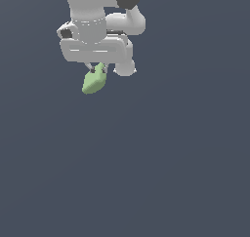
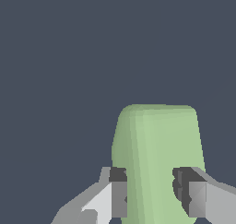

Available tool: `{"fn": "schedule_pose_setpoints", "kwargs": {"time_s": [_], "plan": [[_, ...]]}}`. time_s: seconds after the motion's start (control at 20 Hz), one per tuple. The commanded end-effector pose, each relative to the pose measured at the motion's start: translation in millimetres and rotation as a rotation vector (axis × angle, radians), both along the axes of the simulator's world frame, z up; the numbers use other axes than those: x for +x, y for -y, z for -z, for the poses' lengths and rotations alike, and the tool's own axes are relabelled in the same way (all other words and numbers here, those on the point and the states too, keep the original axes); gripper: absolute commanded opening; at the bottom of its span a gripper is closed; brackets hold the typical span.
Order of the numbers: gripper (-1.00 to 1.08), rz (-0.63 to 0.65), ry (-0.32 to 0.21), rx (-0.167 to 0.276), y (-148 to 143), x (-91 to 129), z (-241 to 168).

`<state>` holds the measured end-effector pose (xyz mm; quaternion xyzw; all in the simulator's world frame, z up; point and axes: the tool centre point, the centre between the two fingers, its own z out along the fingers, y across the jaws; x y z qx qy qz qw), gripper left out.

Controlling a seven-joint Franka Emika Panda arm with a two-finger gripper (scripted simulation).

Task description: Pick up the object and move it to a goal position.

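Note:
The object point(image 1: 94, 82), a small pale green block with rounded corners, hangs tilted just below the white hand near the top of the exterior view. My gripper point(image 1: 97, 68) is shut on the block's upper end, and most of the block sticks out beneath the fingers. In the wrist view the object point(image 2: 159, 149) fills the space between the two dark pads point(image 2: 118, 191), which press on its two sides; my gripper point(image 2: 154, 193) holds it near one end. No goal marker shows in either view.
A plain dark blue-grey surface point(image 1: 146, 172) fills both views. The white arm point(image 1: 93, 16) comes down from the top edge of the exterior view.

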<state>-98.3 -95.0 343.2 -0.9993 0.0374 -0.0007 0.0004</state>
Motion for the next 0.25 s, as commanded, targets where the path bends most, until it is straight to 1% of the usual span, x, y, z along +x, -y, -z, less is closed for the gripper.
{"fn": "schedule_pose_setpoints", "kwargs": {"time_s": [0.0, 0.2], "plan": [[-1.0, 0.0, 0.0, 0.0, -2.9, 2.7, -7.3], [-1.0, 0.0, 0.0, 0.0, -4.4, 4.3, -11.0]]}}
